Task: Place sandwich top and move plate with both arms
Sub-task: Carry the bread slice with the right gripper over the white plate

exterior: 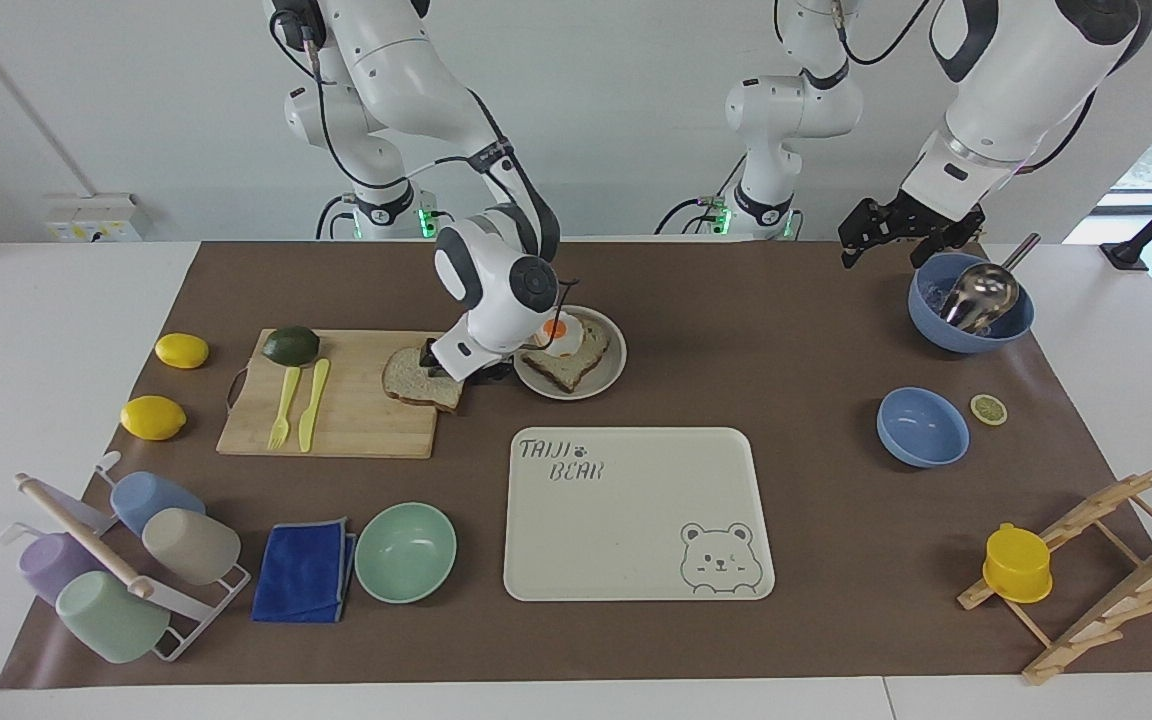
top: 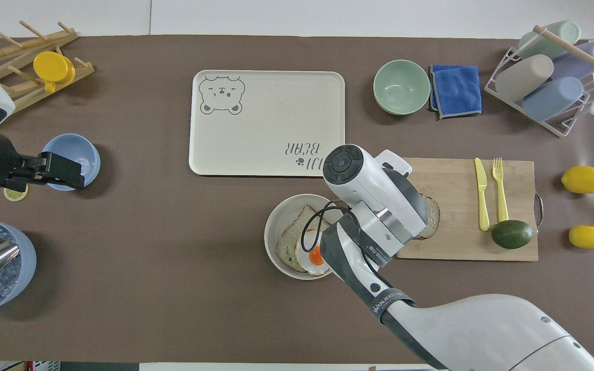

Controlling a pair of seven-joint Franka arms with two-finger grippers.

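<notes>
Currently your right gripper is down at the sandwich top, which lies on the wooden cutting board's corner nearest the plate. You cannot tell from either view whether its fingers are spread or closed on the slice.

Plate: just beside the board toward the left arm's end, at 12 o'clock from the bear tray. It carries the egg-topped slice.

Your left gripper waits in the air, fingers apart, near the small empty blue bowl.
</notes>
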